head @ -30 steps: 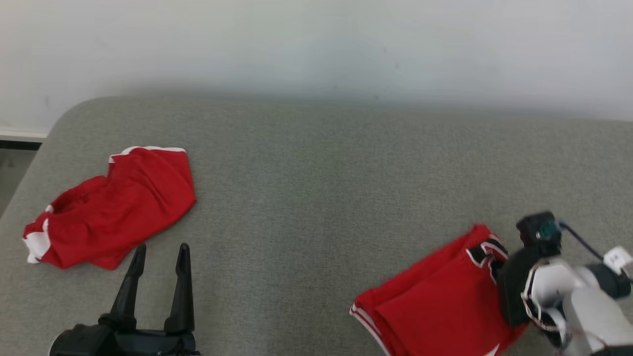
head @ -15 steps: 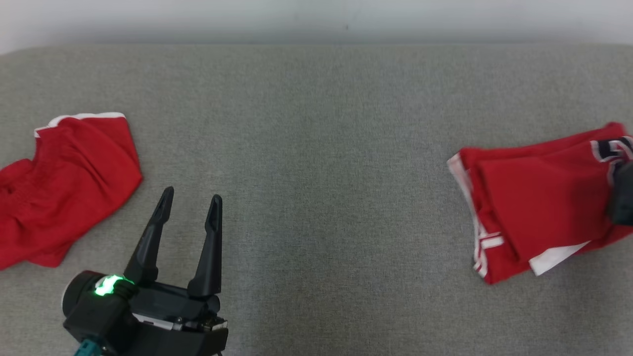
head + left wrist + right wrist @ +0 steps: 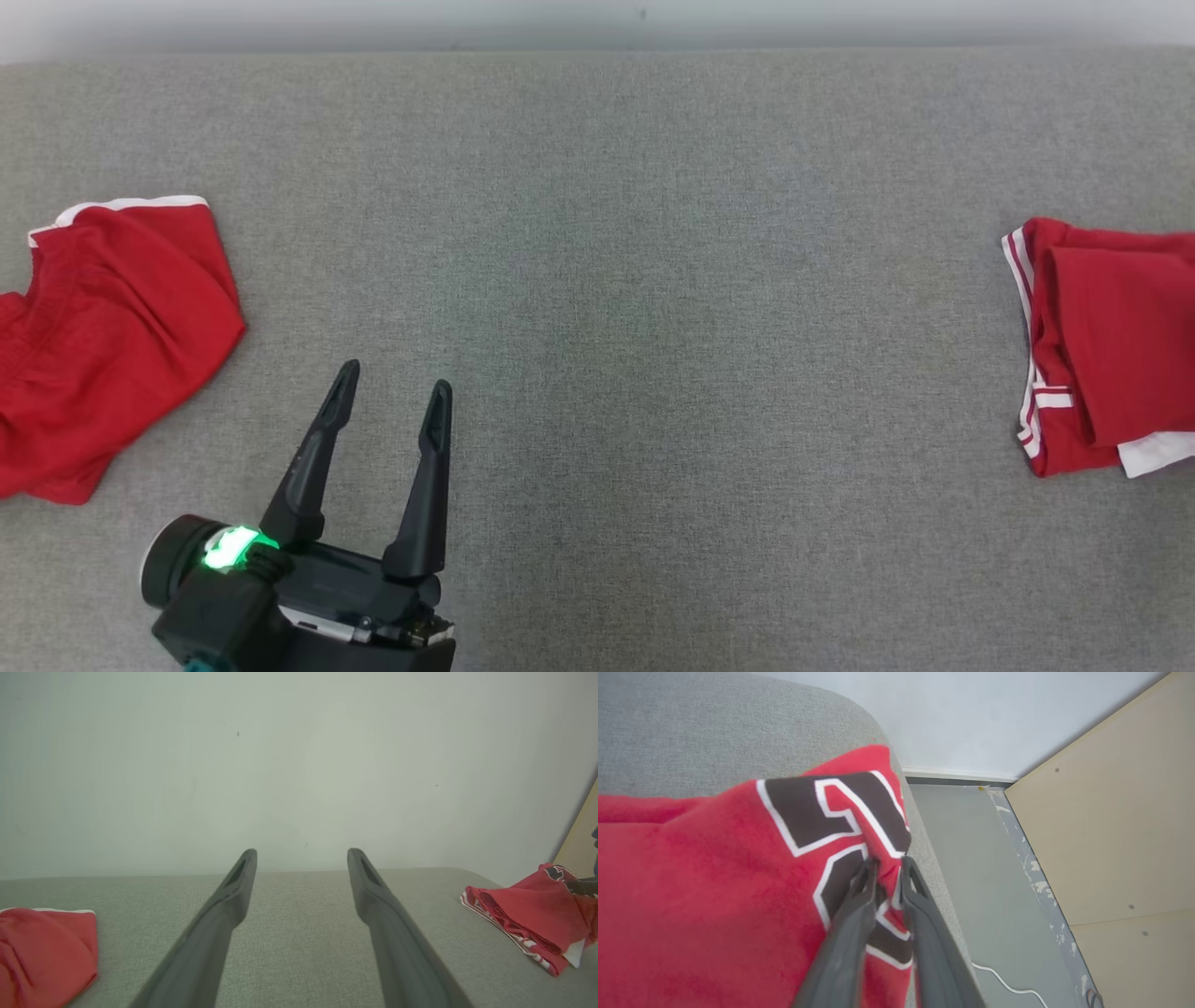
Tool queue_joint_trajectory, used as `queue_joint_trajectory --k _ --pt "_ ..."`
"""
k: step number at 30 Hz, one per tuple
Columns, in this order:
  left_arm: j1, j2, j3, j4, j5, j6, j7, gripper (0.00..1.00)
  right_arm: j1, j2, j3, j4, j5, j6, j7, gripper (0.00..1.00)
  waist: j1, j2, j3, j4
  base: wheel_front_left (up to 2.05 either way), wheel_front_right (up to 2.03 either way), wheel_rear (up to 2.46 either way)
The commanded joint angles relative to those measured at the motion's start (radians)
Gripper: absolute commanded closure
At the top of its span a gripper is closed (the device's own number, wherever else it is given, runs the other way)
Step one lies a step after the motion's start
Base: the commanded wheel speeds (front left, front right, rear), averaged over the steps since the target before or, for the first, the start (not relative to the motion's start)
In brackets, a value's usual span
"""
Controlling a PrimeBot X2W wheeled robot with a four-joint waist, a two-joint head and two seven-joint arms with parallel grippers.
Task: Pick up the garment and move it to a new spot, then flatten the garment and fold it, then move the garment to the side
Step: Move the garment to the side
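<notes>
1 red garment (image 3: 1120,345) — folded, white-striped edge, black lettering.

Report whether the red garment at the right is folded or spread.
Folded: the garment lies in stacked layers, one panel over another.

Left gripper (image 3: 395,375) well above the grey fabric surface (image 3: 653,280), fingers (image 3: 317,448) spread apart, green light (image 3: 233,546) at the wrist. Left of the fingers, near but apart: crumpled red garment (image 3: 112,327), white-trimmed. Far right of the fingers: folded red garment (image 3: 1120,355), white-striped.
</notes>
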State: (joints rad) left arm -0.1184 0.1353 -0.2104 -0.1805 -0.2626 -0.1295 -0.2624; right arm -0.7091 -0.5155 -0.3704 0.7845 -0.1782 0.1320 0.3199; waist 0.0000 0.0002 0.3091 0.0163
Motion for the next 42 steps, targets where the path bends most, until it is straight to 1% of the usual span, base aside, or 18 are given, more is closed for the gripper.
queue_joint_trajectory --k 1,3,6,9,12,15,17,19,21,24,26,28,30,33,35,36,39,42 --pt "0.015 -0.003 -0.002 -0.006 0.010 -0.001 -0.002 0.00 -0.001 0.001 0.001 0.003 -0.021 -0.003 -0.022 0.00 0.0000 -0.0002 -0.006 0.001 0.00 0.00 0.00" --pt "0.023 -0.009 -0.006 -0.008 0.012 -0.001 -0.002 0.00 0.006 0.003 0.010 0.005 -0.056 -0.003 -0.055 0.00 0.0000 -0.0002 -0.017 0.002 0.00 0.00 0.00" --pt "0.034 -0.018 -0.009 -0.008 0.009 0.000 -0.002 0.00 0.010 0.014 0.031 -0.003 -0.085 -0.003 -0.139 0.00 0.0000 -0.0002 -0.042 0.005 0.00 0.00 0.00" --pt "0.043 -0.033 0.005 -0.002 -0.001 0.009 -0.002 0.00 0.019 0.049 0.047 -0.017 -0.079 -0.003 -0.239 0.00 0.0000 -0.0002 -0.085 0.011 0.00 0.00 0.00" --pt "0.066 -0.045 0.019 0.031 -0.019 0.020 -0.002 0.00 0.056 0.076 0.063 -0.027 -0.057 -0.003 -0.338 0.00 0.0000 -0.0002 -0.151 0.016 0.00 0.00 0.00" --pt "0.083 -0.053 0.055 0.058 -0.030 0.025 -0.002 0.00 0.101 0.131 0.097 -0.047 -0.033 -0.003 -0.389 0.00 0.0000 -0.0002 -0.220 0.010 0.00 0.00 0.00" --pt "0.098 -0.057 0.083 0.093 -0.048 0.030 -0.002 0.00 0.128 0.169 0.125 -0.081 -0.003 -0.003 -0.426 0.00 0.0000 -0.0002 -0.259 -0.002 0.00 0.00 0.00" --pt "0.103 -0.060 0.116 0.132 -0.056 0.040 -0.002 0.00 0.163 0.217 0.152 -0.113 0.048 -0.003 -0.453 0.00 0.0000 -0.0002 -0.301 -0.018 0.00 0.00 0.00" --pt "0.116 -0.065 0.151 0.170 -0.069 0.051 -0.002 0.00 0.201 0.252 0.183 -0.160 0.096 -0.003 -0.463 0.00 0.0000 -0.0002 -0.331 -0.032 0.00 0.00 0.00" --pt "0.128 -0.068 0.188 0.227 -0.056 0.063 -0.002 0.00 0.265 0.292 0.246 -0.238 0.170 -0.003 -0.461 0.00 0.0000 -0.0002 -0.366 -0.050 0.00 0.00 0.00" --pt "0.136 -0.064 0.206 0.261 -0.044 0.059 -0.002 0.00 0.323 0.310 0.289 -0.303 0.215 -0.003 -0.459 0.00 0.0000 -0.0002 -0.384 -0.060 0.00 0.00 0.00" --pt "0.142 -0.054 0.214 0.294 -0.024 0.049 -0.002 0.00 0.377 0.315 0.316 -0.368 0.251 -0.003 -0.457 0.00 0.0000 -0.0002 -0.398 -0.066 0.00 0.00 0.00" --pt "0.146 -0.053 0.226 0.314 -0.012 0.041 -0.002 0.00 0.436 0.333 0.315 -0.432 0.284 -0.003 -0.455 0.00 0.0000 -0.0002 -0.410 -0.069 0.00 0.00 0.00" --pt "0.164 -0.057 0.232 0.330 0.013 0.031 -0.002 0.00 0.527 0.365 0.304 -0.524 0.294 -0.003 -0.447 0.00 0.0000 -0.0002 -0.426 -0.067 0.00 0.00 0.00" --pt "0.169 -0.059 0.232 0.337 0.029 0.025 -0.002 0.00 0.582 0.384 0.322 -0.575 0.282 -0.003 -0.436 0.00 0.0000 -0.0002 -0.435 -0.065 0.00 0.00 0.00" --pt "0.169 -0.059 0.232 0.337 0.029 0.025 -0.002 0.00 0.582 0.384 0.322 -0.575 0.282 -0.003 -0.436 0.00 0.0000 -0.0002 -0.435 -0.065 0.00 0.00 0.00" --pt "0.182 -0.064 0.233 0.348 0.045 0.016 -0.002 0.00 0.649 0.411 0.329 -0.628 0.278 -0.003 -0.416 0.00 0.0000 -0.0002 -0.445 -0.063 0.00 0.00 0.00" --pt "0.181 -0.067 0.238 0.362 0.056 0.009 -0.002 0.00 0.691 0.437 0.333 -0.644 0.254 -0.003 -0.395 0.00 0.0000 -0.0002 -0.451 -0.063 0.00 0.00 0.00"
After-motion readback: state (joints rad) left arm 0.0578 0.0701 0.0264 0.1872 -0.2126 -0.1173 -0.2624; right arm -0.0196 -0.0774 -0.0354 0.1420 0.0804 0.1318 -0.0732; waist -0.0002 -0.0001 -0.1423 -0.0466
